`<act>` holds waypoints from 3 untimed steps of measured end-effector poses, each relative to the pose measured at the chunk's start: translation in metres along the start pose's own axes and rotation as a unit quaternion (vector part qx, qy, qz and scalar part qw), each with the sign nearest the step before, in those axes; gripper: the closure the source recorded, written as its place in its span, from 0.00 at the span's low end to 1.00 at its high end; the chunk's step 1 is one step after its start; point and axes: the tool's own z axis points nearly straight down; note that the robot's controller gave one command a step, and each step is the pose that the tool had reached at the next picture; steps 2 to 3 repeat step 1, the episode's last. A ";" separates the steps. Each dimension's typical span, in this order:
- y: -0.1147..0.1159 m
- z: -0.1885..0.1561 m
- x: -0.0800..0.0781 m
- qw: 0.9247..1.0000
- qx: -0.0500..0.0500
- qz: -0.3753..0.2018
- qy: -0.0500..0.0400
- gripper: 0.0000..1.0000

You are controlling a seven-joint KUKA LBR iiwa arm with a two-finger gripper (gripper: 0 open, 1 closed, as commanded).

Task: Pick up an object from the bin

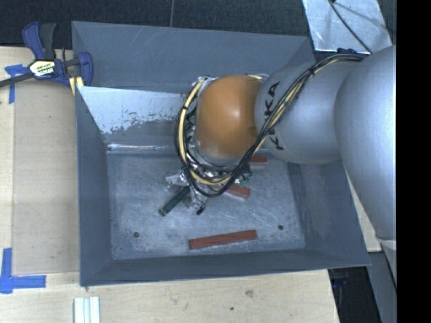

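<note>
The gripper is low over the middle of the bin floor, and most of it is hidden under the round orange cover of the wrist. Because of this I cannot tell if it is spread apart or closed together, or if it has anything in it. Yellow and black cables run in loops around the cover and hang down beside the gripper.

Just at its lower left side lies a dark green stick, slanted, with its upper end under the gripper; it seems to touch it, but the view is poor there. Just to the right of the gripper lies a small red-brown piece. Nearer to the front wall, well apart from these, a long red-brown bar lies flat. The grey bin holds these things on its floor. The silver arm comes in from the right.
</note>
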 end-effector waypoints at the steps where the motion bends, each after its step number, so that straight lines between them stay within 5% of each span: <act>1: -0.024 -0.154 0.034 0.995 0.001 -0.104 -0.001 1.00; 3: -0.024 -0.154 0.034 0.995 0.001 -0.104 -0.001 1.00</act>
